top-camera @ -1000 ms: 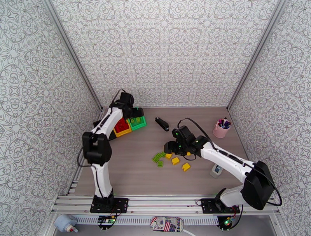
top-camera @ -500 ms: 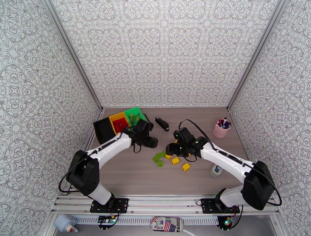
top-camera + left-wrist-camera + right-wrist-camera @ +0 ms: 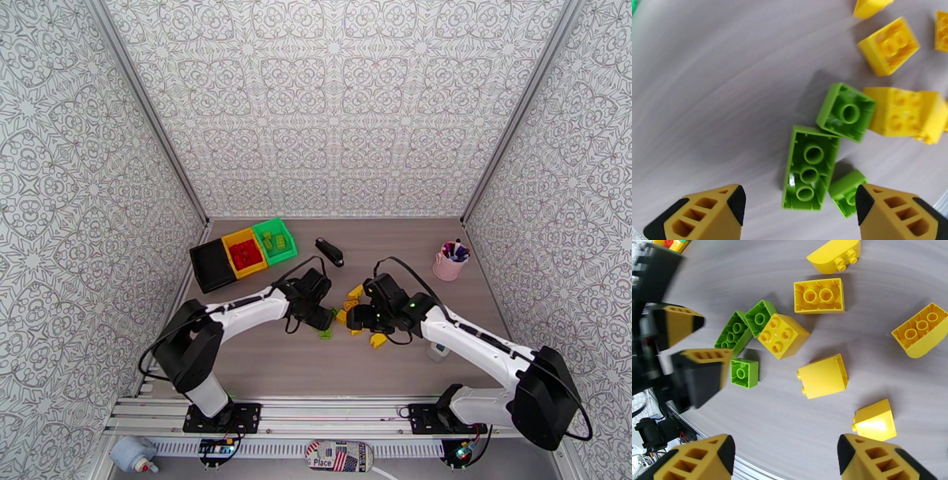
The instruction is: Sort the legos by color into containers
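Loose legos lie mid-table: a long green brick [image 3: 809, 167], a square green one [image 3: 846, 111] and a small green one [image 3: 847, 191], with several yellow bricks [image 3: 823, 376] beside them. My left gripper [image 3: 802, 209] hangs open just over the long green brick, holding nothing. My right gripper [image 3: 786, 457] is open above the yellow bricks, empty. From above, the left gripper [image 3: 324, 318] and right gripper [image 3: 354, 318] face each other across the pile. The containers stand at the far left: a black bin [image 3: 207, 267], a yellow bin [image 3: 234, 239] holding red bricks, and a green bin [image 3: 289, 239] holding green bricks.
A black stapler-like object [image 3: 329, 252] lies behind the pile. A pink cup of pens [image 3: 449, 263] stands at the far right. A small white item [image 3: 439, 347] sits near the right arm. Patterned walls enclose the table on three sides.
My left arm swung from over the bins down to the brick pile at mid-table. My right gripper shifted slightly toward the near edge and opened wider.
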